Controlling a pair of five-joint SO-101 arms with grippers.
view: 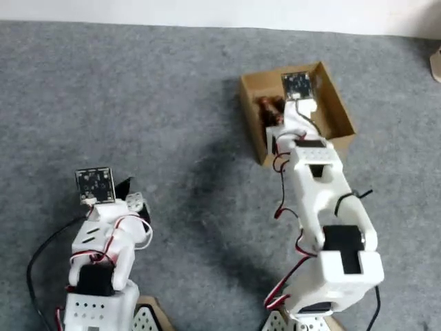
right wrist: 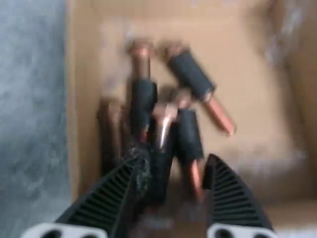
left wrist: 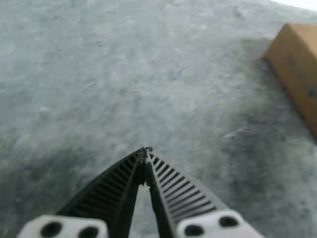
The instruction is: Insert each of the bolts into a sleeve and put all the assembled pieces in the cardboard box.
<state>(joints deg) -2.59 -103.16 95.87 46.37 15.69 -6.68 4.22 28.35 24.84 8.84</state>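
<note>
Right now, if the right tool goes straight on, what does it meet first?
Probably the sleeved bolts lying in the box, just ahead of the right tool; depth is unclear.

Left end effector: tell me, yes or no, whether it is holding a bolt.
No, the left end effector is shut with nothing in it, above the grey carpet.

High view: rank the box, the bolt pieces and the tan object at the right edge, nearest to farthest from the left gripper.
From the left gripper:
1. The box, its near wall turned toward that gripper.
2. The pieces, inside the box just past that wall.
3. The tan object, at the right edge, well beyond the box.
</note>
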